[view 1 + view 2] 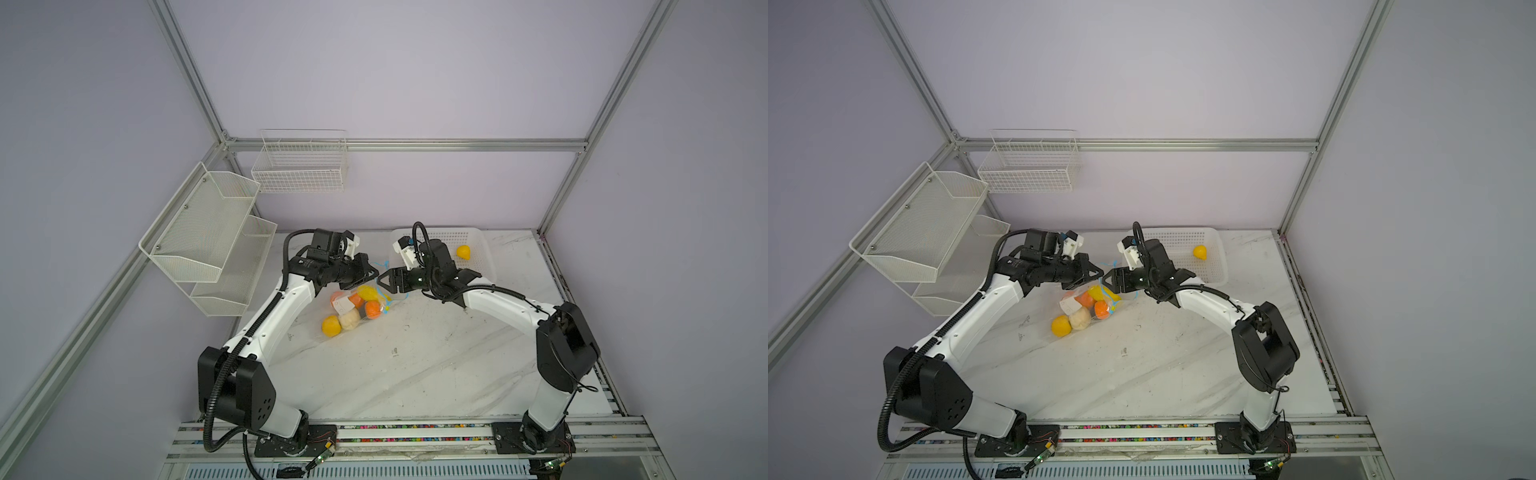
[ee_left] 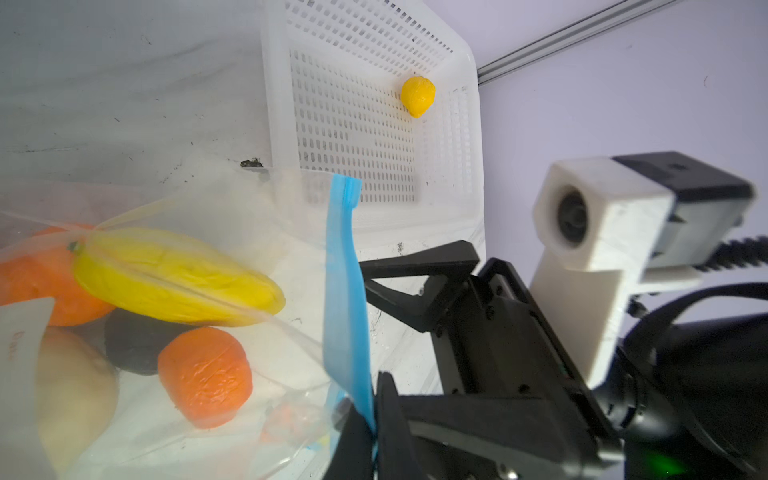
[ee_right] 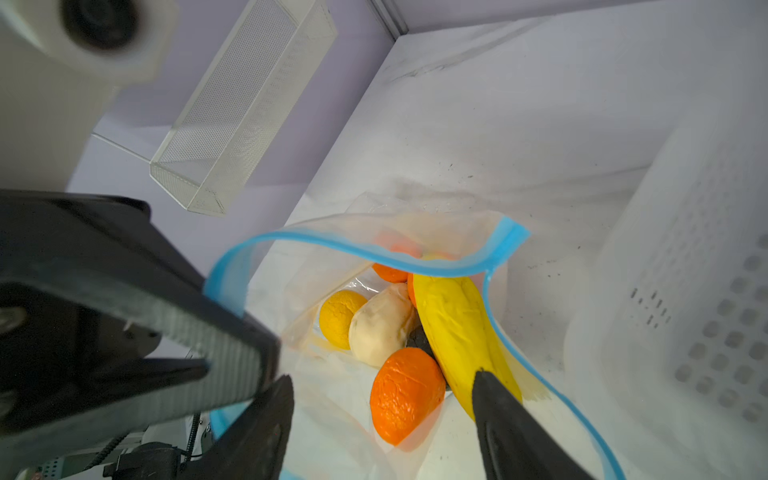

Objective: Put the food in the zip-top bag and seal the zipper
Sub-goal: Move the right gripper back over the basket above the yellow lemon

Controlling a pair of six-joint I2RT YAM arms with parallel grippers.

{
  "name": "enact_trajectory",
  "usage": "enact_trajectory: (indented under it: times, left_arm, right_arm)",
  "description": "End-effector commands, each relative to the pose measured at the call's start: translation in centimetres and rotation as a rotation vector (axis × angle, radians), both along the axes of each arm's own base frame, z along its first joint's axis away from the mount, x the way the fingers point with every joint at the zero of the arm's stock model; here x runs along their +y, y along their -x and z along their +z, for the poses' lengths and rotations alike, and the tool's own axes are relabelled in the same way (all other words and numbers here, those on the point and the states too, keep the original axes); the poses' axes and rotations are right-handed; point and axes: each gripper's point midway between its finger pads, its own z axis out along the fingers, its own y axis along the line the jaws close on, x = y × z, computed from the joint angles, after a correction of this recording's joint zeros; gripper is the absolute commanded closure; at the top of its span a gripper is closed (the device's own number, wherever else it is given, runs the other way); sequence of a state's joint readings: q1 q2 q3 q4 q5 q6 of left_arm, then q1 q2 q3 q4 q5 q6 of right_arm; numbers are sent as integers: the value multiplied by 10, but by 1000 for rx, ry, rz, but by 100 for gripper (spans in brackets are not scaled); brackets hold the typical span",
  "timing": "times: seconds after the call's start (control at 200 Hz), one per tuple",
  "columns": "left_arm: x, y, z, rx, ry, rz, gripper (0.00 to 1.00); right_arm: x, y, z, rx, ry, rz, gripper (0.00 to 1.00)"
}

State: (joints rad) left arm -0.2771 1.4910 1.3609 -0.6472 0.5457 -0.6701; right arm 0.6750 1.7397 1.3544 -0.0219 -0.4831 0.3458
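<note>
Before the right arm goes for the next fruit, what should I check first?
1. Left gripper shut on the zipper: ok.
2. Zip-top bag mouth open: ok.
3. Right gripper open: ok.
4. Right gripper clear of the banana: cannot tell.
5. All fruit bagged: not ok, a lemon lies in the white basket.
6. Zipper sealed: not ok.

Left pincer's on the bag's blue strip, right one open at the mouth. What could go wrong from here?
The left pincer pinches only the light-blue zipper strip of the fruit-laden clear plastic bag; it may slip, collapsing the mouth.
The open right pincer sits by the long yellow toy fruit; backing out could snag the film or drag it.
A small round yellow toy fruit lies in the white perforated basket; sealing now would strand it.
</note>
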Motion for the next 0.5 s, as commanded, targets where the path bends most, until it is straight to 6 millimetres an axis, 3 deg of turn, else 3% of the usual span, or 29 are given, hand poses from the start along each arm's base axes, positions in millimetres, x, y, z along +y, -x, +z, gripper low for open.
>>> enact_trajectory:
  times: [0.0, 0.125, 0.255, 0.495]
  left_arm:
    - [-3, 6, 0, -15, 19, -19, 100]
    - [-5, 5, 0, -13, 23, -24, 100]
    - [-5, 5, 0, -14, 25, -27, 100]
    - [-5, 7, -1, -11, 32, -25, 100]
  right_arm:
    - [-24, -9, 22, -89, 34, -60, 30]
    - [-60, -31, 38, -176, 98, -168, 30]
    - [-94, -65, 38, -228, 188, -294, 30]
    - [-132, -123, 2, -224, 333, -459, 31]
